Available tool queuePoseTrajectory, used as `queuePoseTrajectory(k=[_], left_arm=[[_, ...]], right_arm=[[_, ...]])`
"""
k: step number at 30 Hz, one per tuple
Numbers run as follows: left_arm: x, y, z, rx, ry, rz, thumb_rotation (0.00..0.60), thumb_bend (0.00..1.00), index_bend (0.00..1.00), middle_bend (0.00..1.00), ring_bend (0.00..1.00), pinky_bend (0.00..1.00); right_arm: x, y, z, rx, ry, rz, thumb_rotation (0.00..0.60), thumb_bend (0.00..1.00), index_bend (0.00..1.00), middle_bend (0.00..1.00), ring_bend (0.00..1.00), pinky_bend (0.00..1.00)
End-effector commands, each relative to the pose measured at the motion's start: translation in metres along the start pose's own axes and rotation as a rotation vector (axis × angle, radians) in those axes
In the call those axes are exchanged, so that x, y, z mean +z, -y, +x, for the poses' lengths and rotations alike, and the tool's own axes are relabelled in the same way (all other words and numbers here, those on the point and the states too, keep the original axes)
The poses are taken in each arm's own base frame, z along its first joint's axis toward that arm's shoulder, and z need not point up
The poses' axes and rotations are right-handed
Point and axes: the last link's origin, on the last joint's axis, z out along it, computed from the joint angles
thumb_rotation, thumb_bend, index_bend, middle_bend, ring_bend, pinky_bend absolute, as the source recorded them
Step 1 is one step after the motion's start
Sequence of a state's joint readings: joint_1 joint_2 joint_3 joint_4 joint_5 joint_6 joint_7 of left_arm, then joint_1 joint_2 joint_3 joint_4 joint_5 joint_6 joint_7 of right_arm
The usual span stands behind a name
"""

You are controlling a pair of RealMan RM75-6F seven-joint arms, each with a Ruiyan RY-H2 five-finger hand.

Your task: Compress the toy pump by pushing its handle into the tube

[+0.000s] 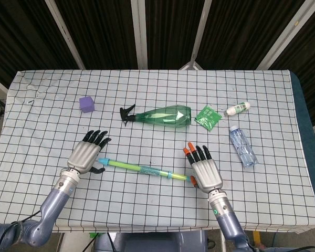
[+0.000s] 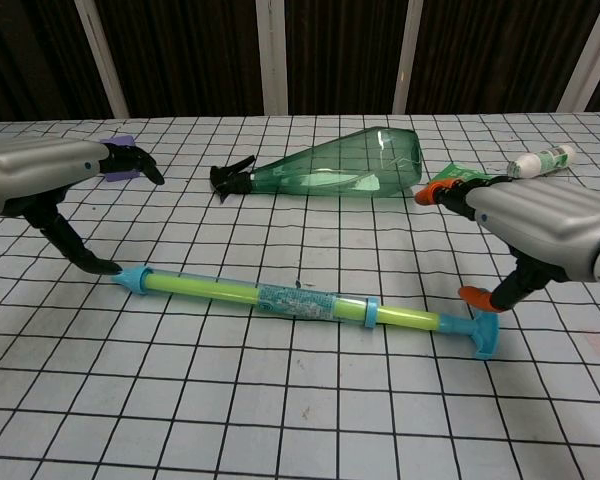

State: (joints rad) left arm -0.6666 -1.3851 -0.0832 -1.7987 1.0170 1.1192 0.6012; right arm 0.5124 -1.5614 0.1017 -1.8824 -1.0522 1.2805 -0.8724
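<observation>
The toy pump (image 1: 143, 169) (image 2: 290, 301) lies flat on the checked cloth, a clear tube with a yellow-green rod, a blue nozzle tip at its left end and a blue T-handle (image 2: 483, 335) at its right end. Part of the rod still shows between the blue collar and the handle. My left hand (image 1: 87, 153) (image 2: 50, 183) hovers over the nozzle end with fingers spread, holding nothing. My right hand (image 1: 205, 170) (image 2: 535, 223) hovers just above the handle end, fingers apart and free of the pump.
A green spray bottle (image 1: 160, 116) lies on its side behind the pump. A purple cube (image 1: 86, 104) sits at the back left. A green packet (image 1: 208, 116), a small white bottle (image 1: 237, 108) and a clear water bottle (image 1: 243, 146) lie at the right.
</observation>
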Motion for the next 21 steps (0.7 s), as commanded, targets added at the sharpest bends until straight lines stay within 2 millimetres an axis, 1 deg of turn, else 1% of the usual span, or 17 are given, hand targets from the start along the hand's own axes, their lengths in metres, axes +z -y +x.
queuePoseTrajectory(k=[1,4,7,11,14,16,21], left_arm=[[-0.006,0.002,0.001,-0.008,0.0,0.002,0.6,0.17,0.16,0.02,0.0,0.0],[-0.016,0.006,0.003,-0.024,-0.006,0.008,0.6,0.17,0.16,0.02,0.0,0.0],[-0.029,0.013,0.005,-0.041,-0.025,0.018,0.6,0.17,0.14,0.0,0.0,0.0],[-0.056,0.028,0.006,-0.044,-0.052,0.045,0.6,0.17,0.08,0.0,0.0,0.0],[-0.077,0.04,0.007,-0.051,-0.079,0.071,0.6,0.17,0.06,0.0,0.0,0.0],[-0.096,0.053,0.008,-0.052,-0.117,0.1,0.6,0.17,0.05,0.0,0.0,0.0],[-0.135,0.077,0.005,-0.082,-0.194,0.171,0.6,0.17,0.02,0.0,0.0,0.0]], right_arm=[[-0.003,-0.008,0.002,-0.009,0.008,-0.023,0.6,0.39,0.0,0.0,0.0,0.0],[-0.008,-0.02,0.005,-0.009,0.002,-0.041,0.6,0.39,0.0,0.0,0.0,0.0],[-0.017,-0.036,0.01,0.001,-0.021,-0.054,0.6,0.38,0.0,0.0,0.0,0.0],[-0.04,-0.069,0.018,0.022,-0.078,-0.089,0.6,0.36,0.0,0.0,0.0,0.0],[-0.06,-0.091,0.023,0.053,-0.121,-0.113,0.6,0.35,0.0,0.0,0.0,0.0],[-0.08,-0.112,0.027,0.066,-0.151,-0.127,0.6,0.35,0.0,0.0,0.0,0.0],[-0.12,-0.149,0.029,0.032,-0.221,-0.144,0.6,0.35,0.0,0.0,0.0,0.0]])
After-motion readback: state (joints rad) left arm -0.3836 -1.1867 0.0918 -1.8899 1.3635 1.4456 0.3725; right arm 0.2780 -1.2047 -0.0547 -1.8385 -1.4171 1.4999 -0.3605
